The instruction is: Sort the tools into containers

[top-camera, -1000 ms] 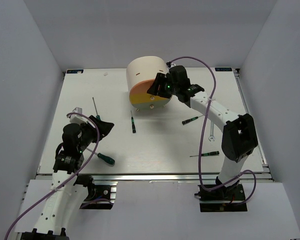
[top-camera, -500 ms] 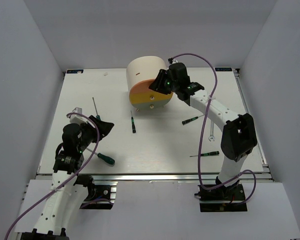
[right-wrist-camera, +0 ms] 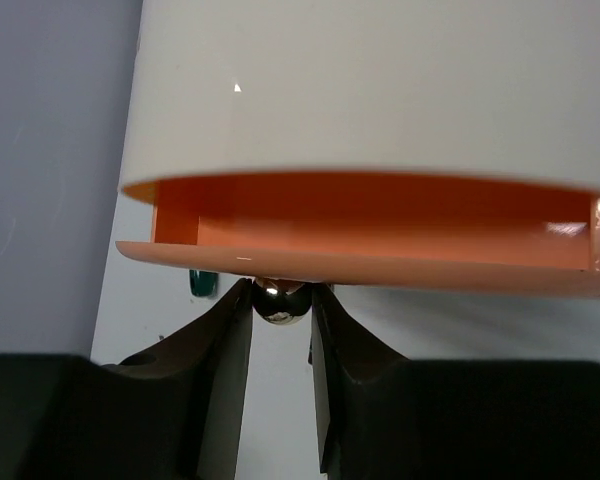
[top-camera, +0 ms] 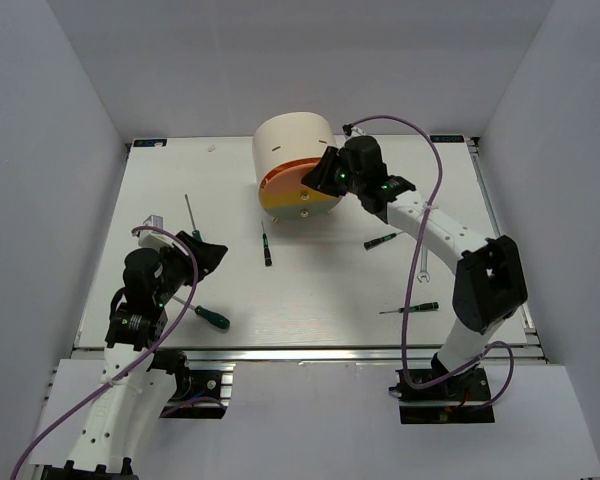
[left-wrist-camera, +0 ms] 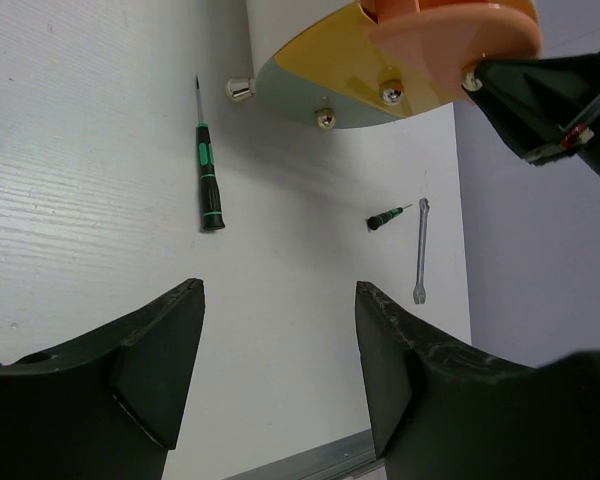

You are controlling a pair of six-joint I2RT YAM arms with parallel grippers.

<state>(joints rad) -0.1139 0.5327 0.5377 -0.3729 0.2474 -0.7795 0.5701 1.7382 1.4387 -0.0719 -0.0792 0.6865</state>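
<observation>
A cream cabinet (top-camera: 292,140) stands at the back middle of the table. Its orange drawer (right-wrist-camera: 380,225) sticks out a little, above the yellow drawer (left-wrist-camera: 320,55) and the grey-green drawer (left-wrist-camera: 305,98). My right gripper (right-wrist-camera: 280,305) is shut on the orange drawer's brass knob (right-wrist-camera: 281,302). My left gripper (left-wrist-camera: 280,290) hovers open and empty at the near left. On the table lie thin screwdrivers (top-camera: 267,249) (top-camera: 383,240) (top-camera: 412,309), a silver spanner (top-camera: 424,260), a bigger green-handled screwdriver (top-camera: 210,317) and another green-handled screwdriver.
Purple cables (top-camera: 420,215) loop along both arms. Grey walls close the table in on the left, back and right. A metal rail (top-camera: 310,350) runs along the near edge.
My right gripper has closed on the orange drawer's knob, and the drawer has come out a little. The left arm has not moved.
</observation>
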